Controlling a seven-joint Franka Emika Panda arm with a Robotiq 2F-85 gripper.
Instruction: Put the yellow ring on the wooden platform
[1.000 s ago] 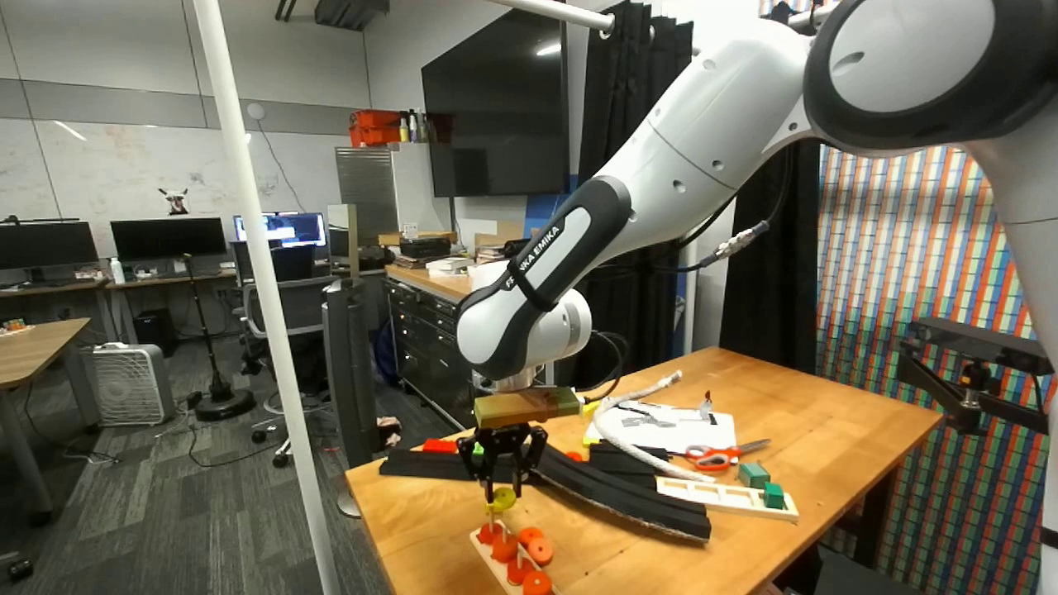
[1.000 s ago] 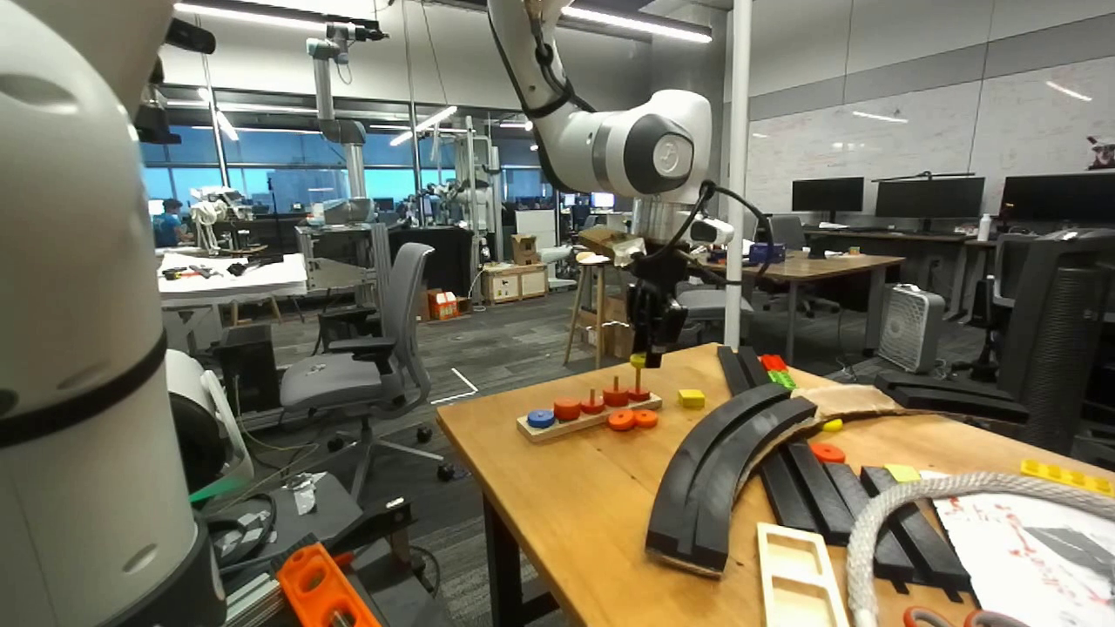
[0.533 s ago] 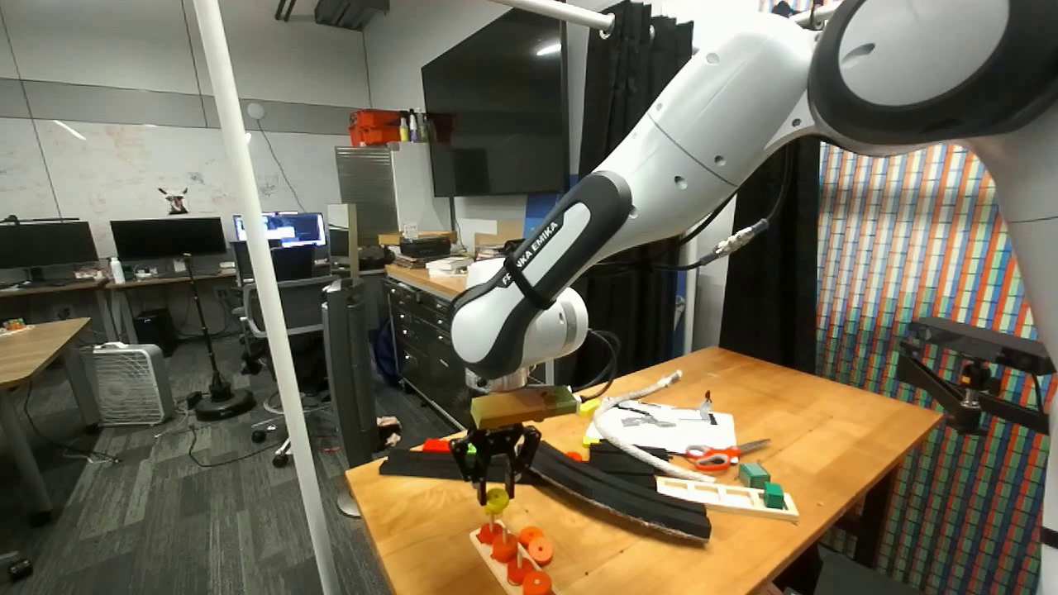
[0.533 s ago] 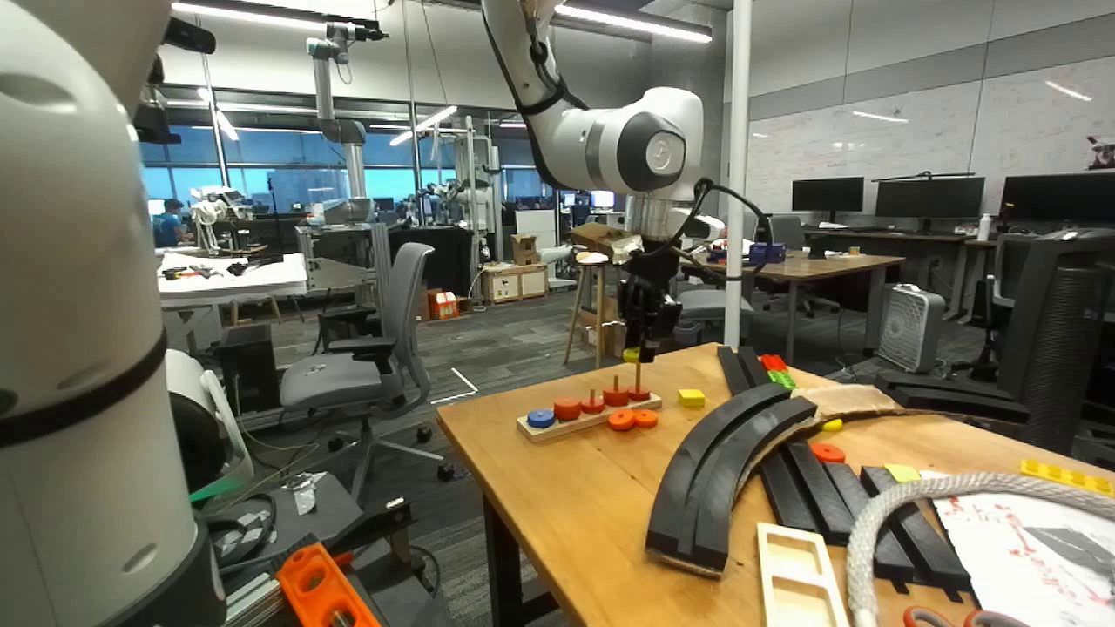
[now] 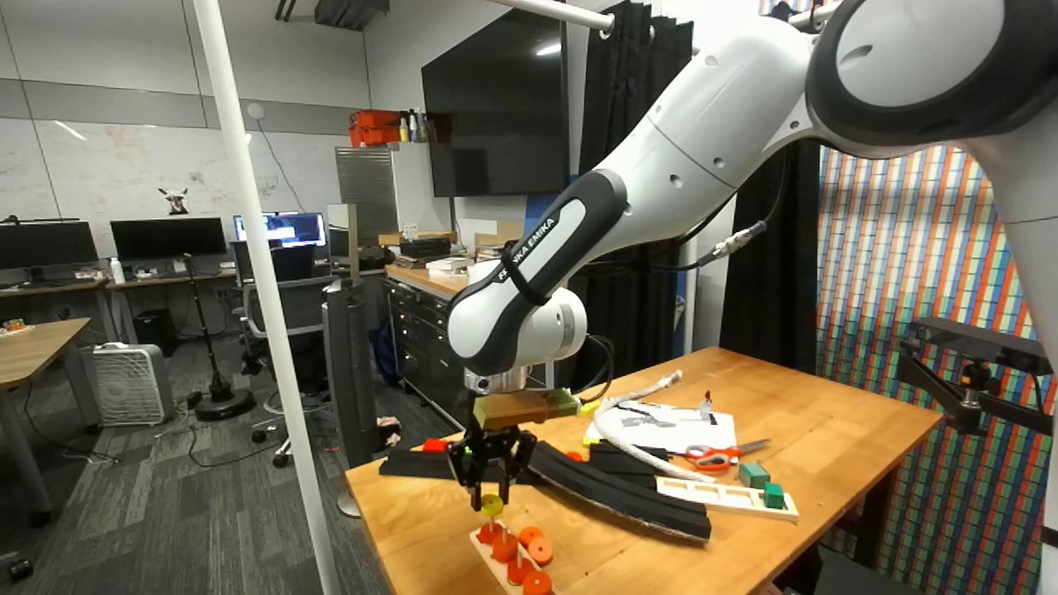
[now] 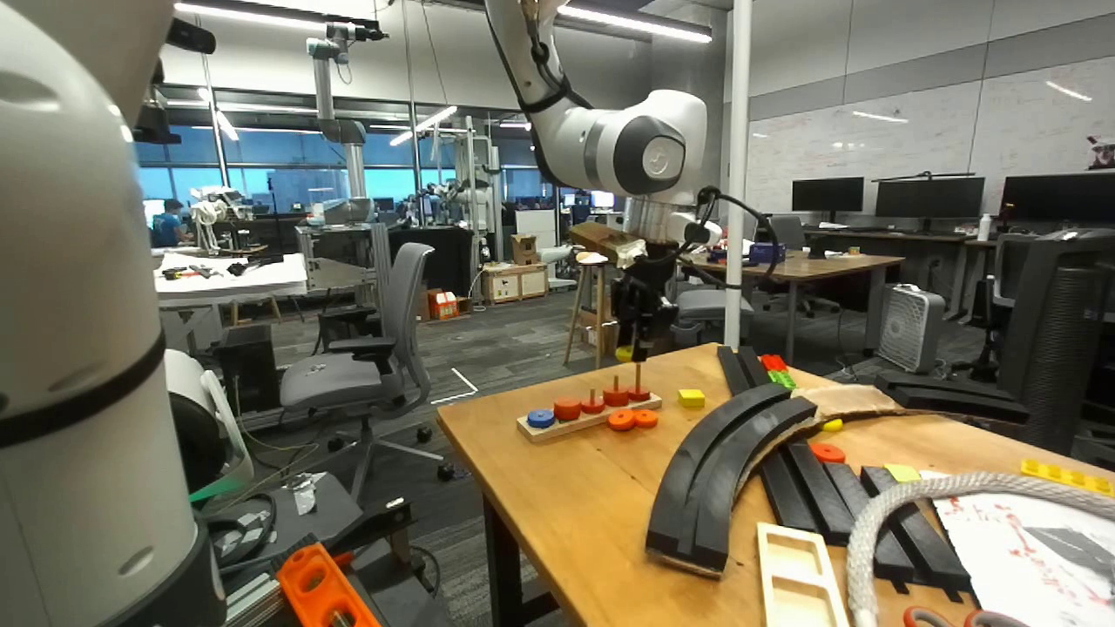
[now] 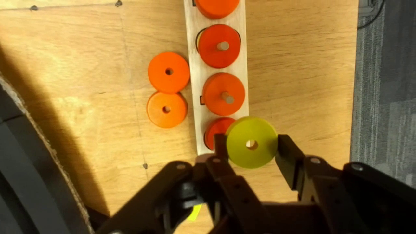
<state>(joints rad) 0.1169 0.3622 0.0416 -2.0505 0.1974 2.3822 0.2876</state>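
We saw the tool (image 7: 252, 143) pinching the yellow ring (image 7: 252, 131) across its rim, aloft near one end of the wooden platform (image 7: 197, 74). We judged the ring light and stiff, perhaps slippery — the rim's opposite sides seemed the right hold, leaving the hole free for the end peg (image 6: 638, 377).

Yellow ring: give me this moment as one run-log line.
gripper holds yellow ring | ring aloft near end peg | wooden platform: ring not yet placed
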